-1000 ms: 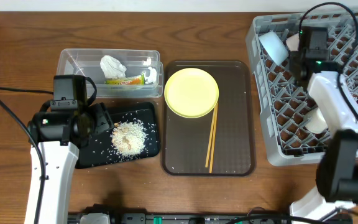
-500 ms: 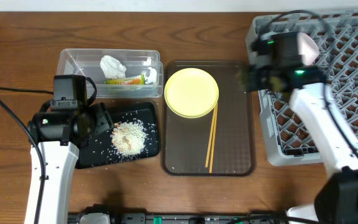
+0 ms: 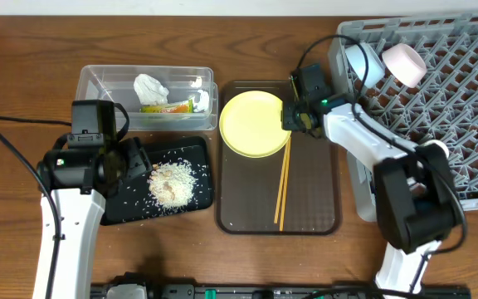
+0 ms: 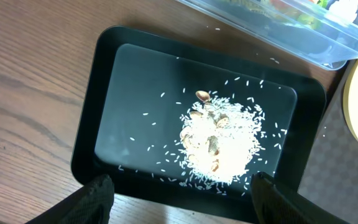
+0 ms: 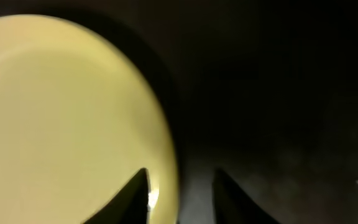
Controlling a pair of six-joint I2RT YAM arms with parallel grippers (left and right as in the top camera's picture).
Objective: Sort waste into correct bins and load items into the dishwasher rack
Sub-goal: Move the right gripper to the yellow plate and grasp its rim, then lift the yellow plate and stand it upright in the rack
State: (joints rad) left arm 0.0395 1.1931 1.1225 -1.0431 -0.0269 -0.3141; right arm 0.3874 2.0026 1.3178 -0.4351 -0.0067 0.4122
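— While the right gripper (image 5: 182, 193) hangs with its jaws parted across the rim of the yellow plate (image 5: 67, 118), one finger over the plate and the other over the brown serving tray (image 5: 272, 93), what could spoil the pick?

— The plate lies flat on that tray, so a finger has little room to get under the lip. A shallow pinch on the rim alone could let the plate slip or tilt as it rises.

— And just past the fingers?

— The chopsticks (image 3: 284, 183) lie close beside the plate's edge, on the robot's side of the gripper; whether they touch it cannot be told. A sliding plate or a scraping finger would likely roll them across the tray.

— Farther out?

— The dishwasher rack (image 3: 455, 91) stands to the gripper's right, with a pinkish bowl (image 3: 405, 63) and a pale bowl (image 3: 362, 62) at its near corner. A loosely held plate could strike the rack wall or those bowls.

— The other arm?

— The left gripper (image 4: 182, 199), well off to the left, is spread wide above the rice (image 4: 222, 140) in the black tray (image 4: 98, 93). Dropping there would scatter grains.
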